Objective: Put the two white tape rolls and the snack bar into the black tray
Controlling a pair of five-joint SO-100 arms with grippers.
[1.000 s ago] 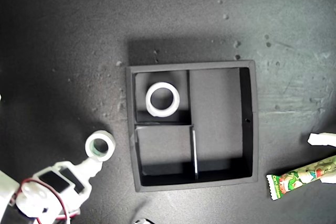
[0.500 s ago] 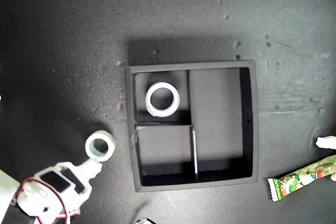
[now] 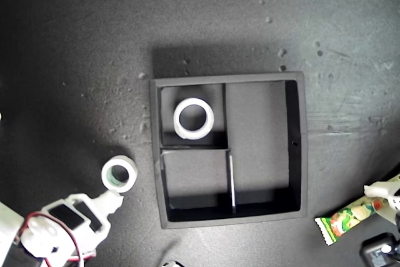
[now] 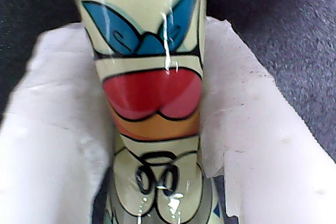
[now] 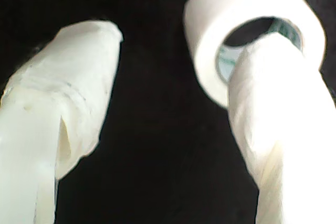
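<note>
The black tray (image 3: 299, 148) lies in the middle of the exterior view. One white tape roll (image 3: 193, 118) sits in its upper-left small compartment. The other white tape roll (image 3: 119, 174), with a greenish core (image 5: 231, 56), rests on the table at the exterior view's left of the tray. My second gripper (image 3: 107, 204) (image 5: 173, 61) is open just below it, one fingertip (image 5: 273, 77) touching the roll's rim. The snack bar (image 3: 347, 218) (image 4: 149, 93) lies at the exterior view's lower right, and my first gripper (image 3: 384, 201) is shut on its far end between white pads (image 4: 58, 129).
The table is dark and matte with small pale specks. The tray's long compartment (image 3: 256, 136) and lower small compartment (image 3: 194, 176) hold nothing. A dark part of an arm (image 3: 378, 251) shows at the exterior view's bottom right corner.
My first gripper has come further into the exterior view and shifted the snack bar slightly left and down. The second gripper and both rolls have not moved.
</note>
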